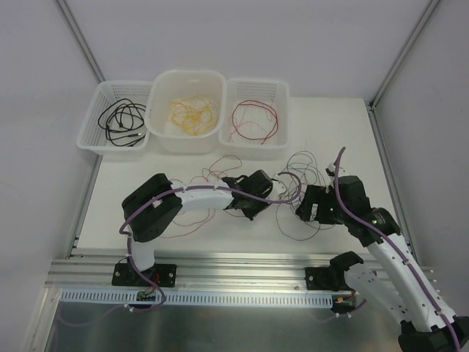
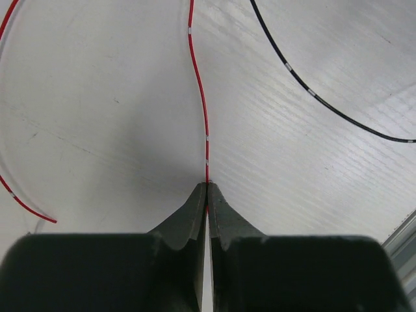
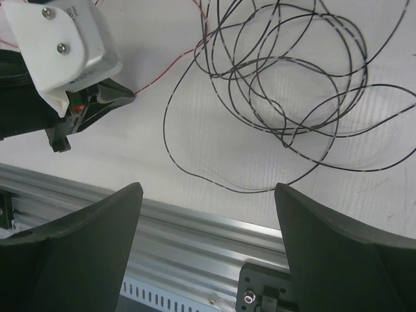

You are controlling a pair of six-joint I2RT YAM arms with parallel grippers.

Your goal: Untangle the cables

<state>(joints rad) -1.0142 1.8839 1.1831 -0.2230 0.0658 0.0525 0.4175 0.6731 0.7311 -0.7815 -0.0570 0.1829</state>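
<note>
The white surface [image 1: 110, 191] has open room at left. Three baskets [image 1: 187, 75] line its far edge and an aluminium rail [image 1: 220, 264] its near one. The cables [image 1: 293, 176] lie tangled mid-surface. They look light, limp and springy, and are likely to drag neighbours. The right gripper [image 3: 208, 188] hangs open near the black coil [image 3: 286, 71]. The left gripper [image 2: 207, 190] is pinched closed on a red wire [image 2: 203, 110], a sensibly free strand.

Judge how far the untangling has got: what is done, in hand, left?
Done: black cables, yellow cables and red cables lie sorted in the white baskets. In hand: the left gripper pinches one red cable; the right gripper is open. Left: a black coil and loose red strands on the table.
</note>
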